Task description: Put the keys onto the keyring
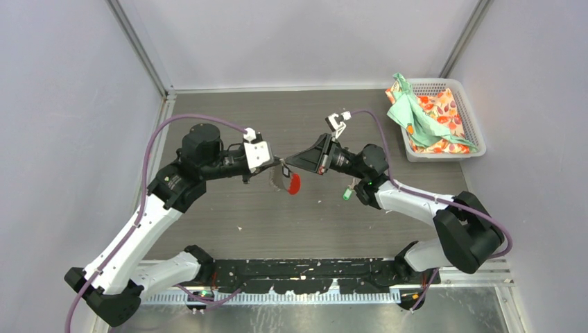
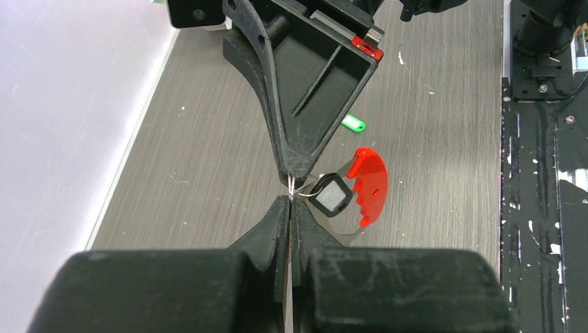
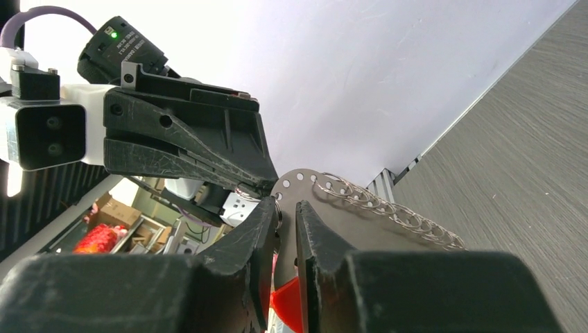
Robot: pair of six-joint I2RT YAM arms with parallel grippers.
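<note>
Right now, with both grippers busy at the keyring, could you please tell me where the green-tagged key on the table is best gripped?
Grip its green tag, coming straight down from above and closing across the narrow width. The green-tagged key lies flat on the table with bare surface around it, and the tag is the only part large enough to make out.

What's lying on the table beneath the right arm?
Only a green key tag shows. Its key cannot be made out: the right gripper covers that end in the left wrist view.
</note>
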